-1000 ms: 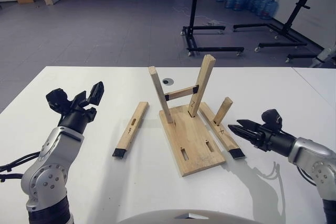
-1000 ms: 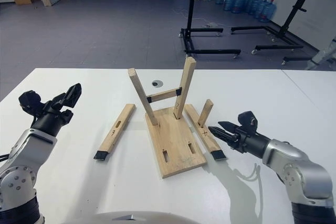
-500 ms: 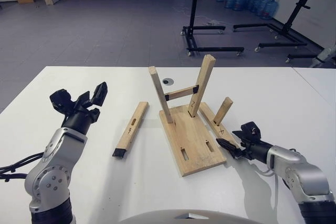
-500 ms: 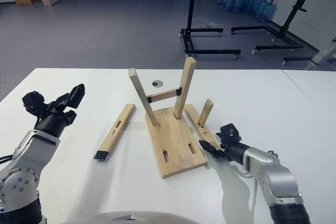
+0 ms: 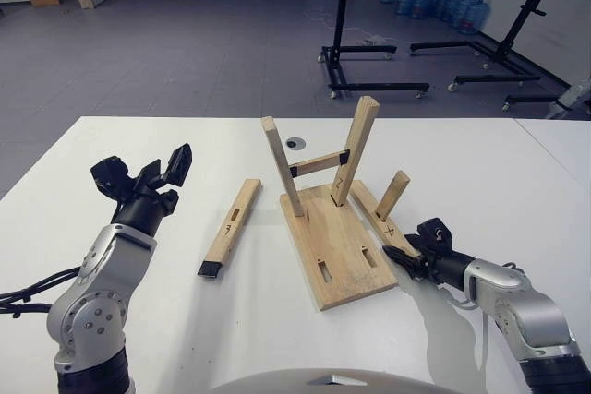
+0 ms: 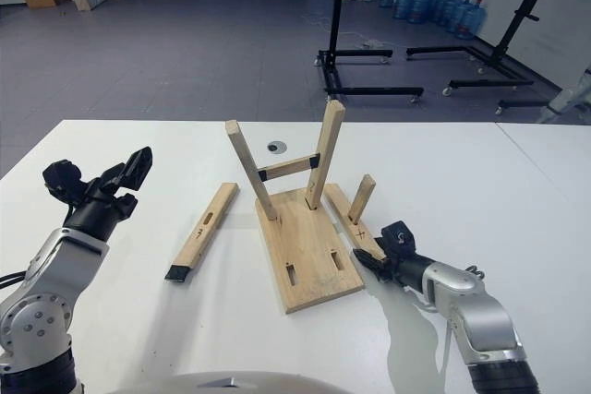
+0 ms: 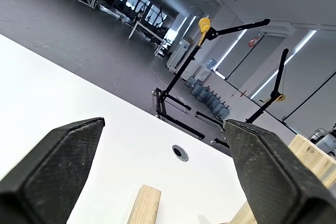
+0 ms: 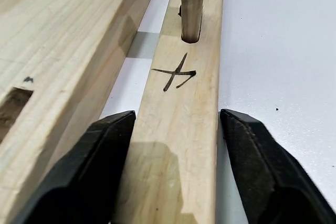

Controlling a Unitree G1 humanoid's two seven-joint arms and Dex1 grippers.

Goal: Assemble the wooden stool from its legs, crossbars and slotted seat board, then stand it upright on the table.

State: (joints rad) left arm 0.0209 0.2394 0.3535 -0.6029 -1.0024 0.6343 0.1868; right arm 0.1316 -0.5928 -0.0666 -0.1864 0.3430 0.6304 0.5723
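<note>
Stool is part built: seat board (image 5: 337, 246) lies at frame centre, with two legs (image 5: 282, 168) and a crossbar (image 5: 319, 165) standing in its far slots. Right gripper (image 5: 404, 261), lower right, straddles the loose leg (image 8: 184, 108) lying just beside the board. Its fingers (image 8: 100, 150) sit close to both sides of the leg, contact not confirmed. Left gripper (image 5: 159, 173), at left, gapes wide and empty, well apart from the spare leg (image 5: 230, 226). Hazards: the inner finger may nudge the board and topple the standing legs; an end grip may let the loose leg swing — its short crossbar (image 5: 393, 195) could drop out.
</note>
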